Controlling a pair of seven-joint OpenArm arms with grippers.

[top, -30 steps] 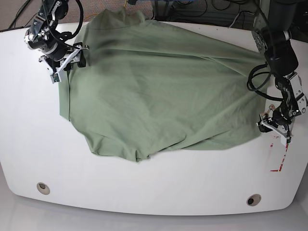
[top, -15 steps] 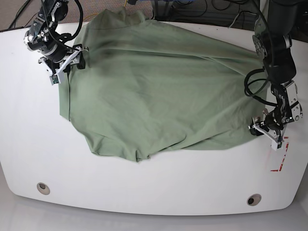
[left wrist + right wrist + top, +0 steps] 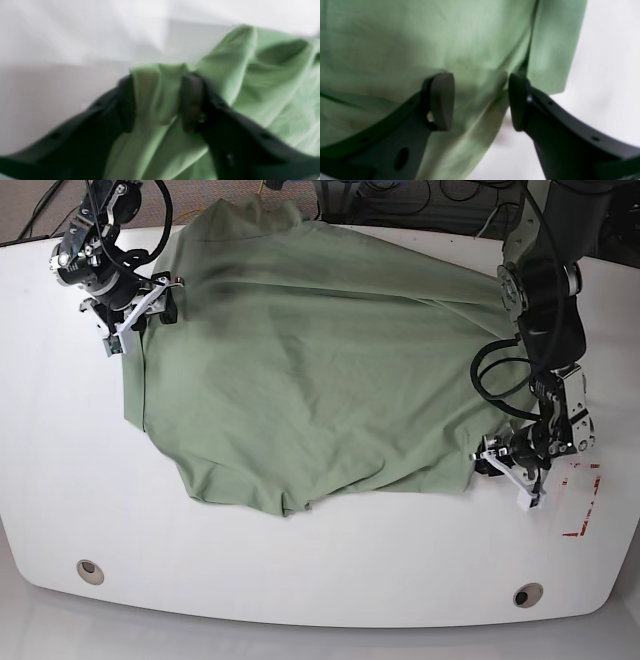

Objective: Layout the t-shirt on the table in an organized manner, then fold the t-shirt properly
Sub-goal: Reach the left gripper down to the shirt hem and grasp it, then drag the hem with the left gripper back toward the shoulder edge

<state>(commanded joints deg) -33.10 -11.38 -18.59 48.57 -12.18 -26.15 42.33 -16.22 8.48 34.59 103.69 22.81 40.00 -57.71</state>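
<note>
Shirt (image 3: 310, 380) spread rumpled across table (image 3: 60, 480), centre frame. Left gripper (image 3: 157, 100) at lower right, jaws pinching bunched hem, likely to drag it straight. Right gripper (image 3: 480, 100) at upper left, jaws spread over shirt edge, gripping nothing.

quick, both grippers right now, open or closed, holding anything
Left gripper: shut on a bunched fold of the t-shirt.
Right gripper: open, jaws apart over the t-shirt's edge, gripping nothing.
</note>
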